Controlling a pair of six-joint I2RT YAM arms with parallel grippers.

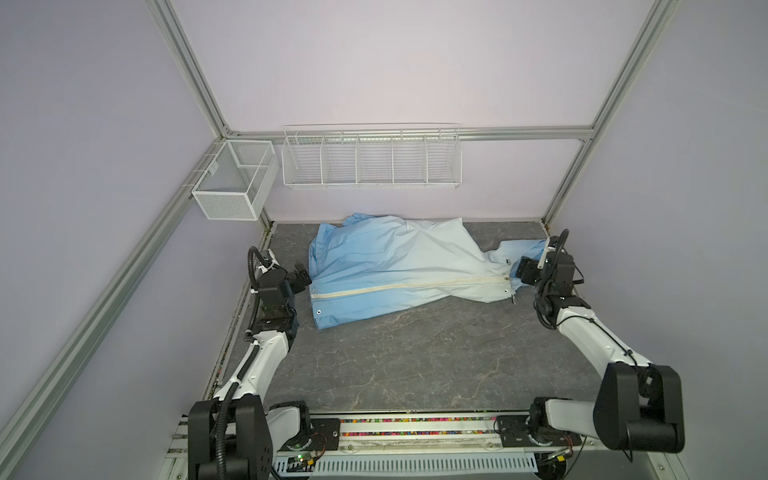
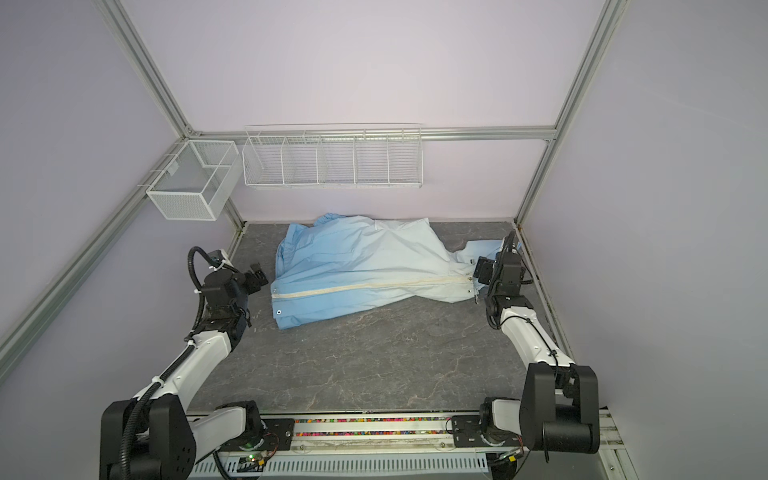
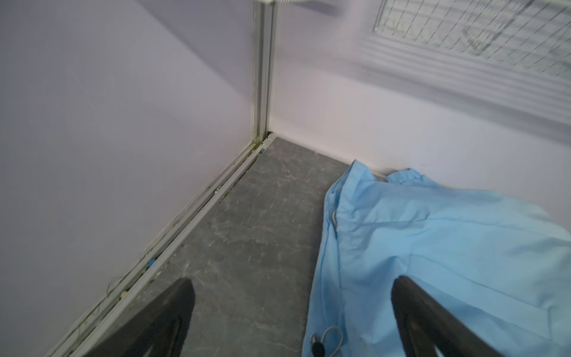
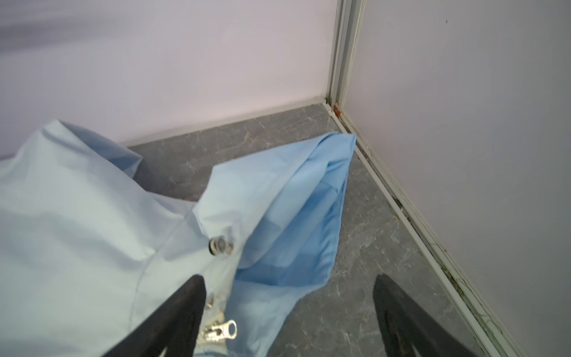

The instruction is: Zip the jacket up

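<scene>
The jacket [image 1: 386, 262] lies flat on the surface [image 1: 415, 365] toward the back wall, its long axis running side to side. The cream zipper [image 1: 407, 287] follows that line, with the hem end at the left and the collar end at the right. The zipper pull [image 4: 221, 333] sits at the collar end, just beside one finger of the right end effector [image 1: 517, 272], which is spread wide and empty. The left end effector [image 1: 306, 277], likewise spread and empty, hovers beside the hem corner. The teeth look joined along the whole visible run, so little pulling seems left. The right arm is nearer the pull.
</scene>
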